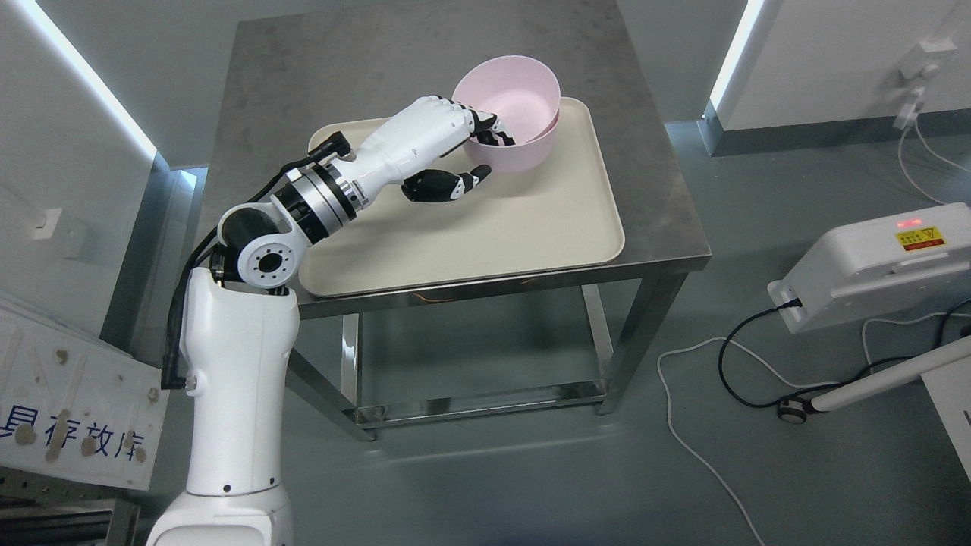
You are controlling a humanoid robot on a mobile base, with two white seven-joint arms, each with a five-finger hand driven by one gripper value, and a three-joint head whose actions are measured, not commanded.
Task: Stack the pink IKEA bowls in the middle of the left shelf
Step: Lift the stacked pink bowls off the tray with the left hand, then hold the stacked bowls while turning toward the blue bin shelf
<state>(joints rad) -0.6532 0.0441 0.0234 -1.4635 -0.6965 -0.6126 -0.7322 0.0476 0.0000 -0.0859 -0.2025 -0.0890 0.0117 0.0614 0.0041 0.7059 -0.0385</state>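
A pink bowl [516, 95] sits nested in a second pink bowl [527, 158] at the far right corner of a cream tray [531, 220] on a steel table [425, 53]. The upper bowl looks slightly tilted in the lower one. My left hand [489, 152] reaches in from the lower left and grips the upper bowl's near-left rim. Its fingers [493, 133] curl inside the bowl and the thumb [455, 184] presses against the outer wall. Part of a metal shelf is in view at the lower left. My right arm is out of view.
The table's front edge [501, 284] is near the tray's rim. A white device [880, 265] with cables [728, 364] lies on the floor at the right. A white panel with print [76, 409] leans at the lower left. Walls stand on both sides.
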